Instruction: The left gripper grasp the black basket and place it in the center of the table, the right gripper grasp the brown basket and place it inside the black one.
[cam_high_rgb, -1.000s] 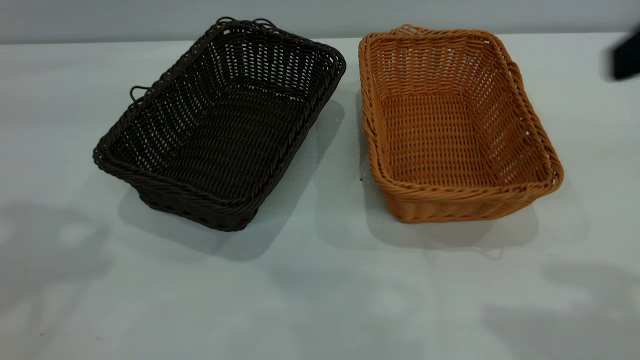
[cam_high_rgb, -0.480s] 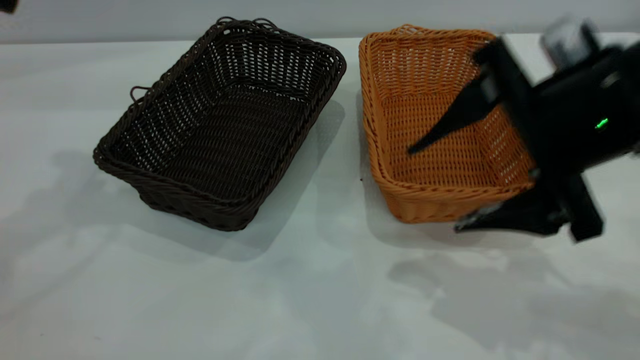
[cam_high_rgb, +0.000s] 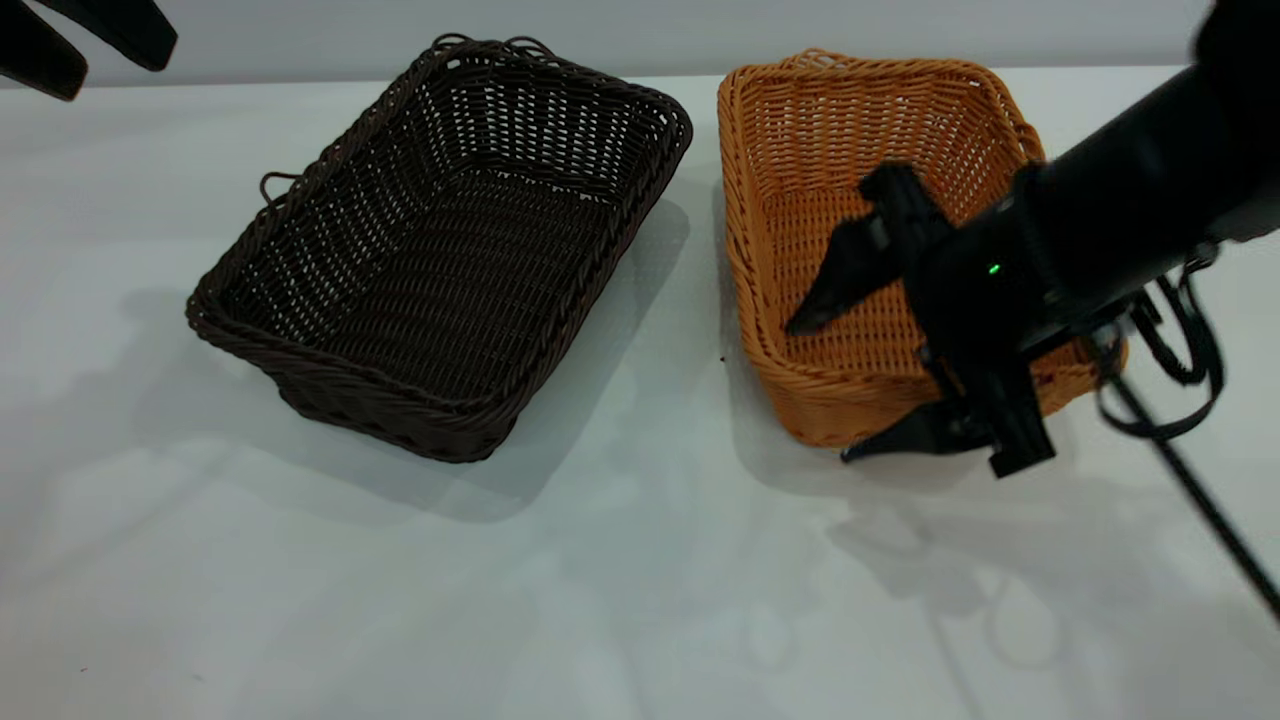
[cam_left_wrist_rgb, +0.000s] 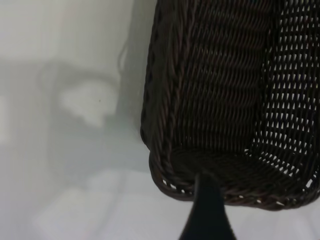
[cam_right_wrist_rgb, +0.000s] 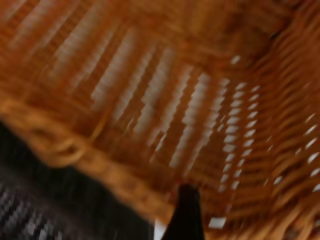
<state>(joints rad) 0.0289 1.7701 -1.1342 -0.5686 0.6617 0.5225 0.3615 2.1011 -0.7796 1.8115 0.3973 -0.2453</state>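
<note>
The black basket (cam_high_rgb: 440, 250) sits on the white table (cam_high_rgb: 620, 580) left of centre, angled. The brown basket (cam_high_rgb: 900, 200) sits beside it on the right. My right gripper (cam_high_rgb: 820, 390) is open and straddles the brown basket's near wall, one finger inside and one outside a little above the table. My left gripper (cam_high_rgb: 115, 72) is open and raised at the far left corner, away from the black basket. The left wrist view shows the black basket (cam_left_wrist_rgb: 225, 100) beyond one finger (cam_left_wrist_rgb: 207, 215). The right wrist view shows the brown basket's inside (cam_right_wrist_rgb: 175, 100) and one finger (cam_right_wrist_rgb: 186, 215).
The two baskets stand a narrow gap apart. The right arm's cable (cam_high_rgb: 1190, 340) hangs beside the brown basket's right corner. Bare tabletop lies in front of both baskets. The black basket's weave (cam_right_wrist_rgb: 50, 210) shows at the edge of the right wrist view.
The right arm swung in from the right edge and lowered its open gripper over the brown basket's near wall. The left gripper came into view at the far left corner.
</note>
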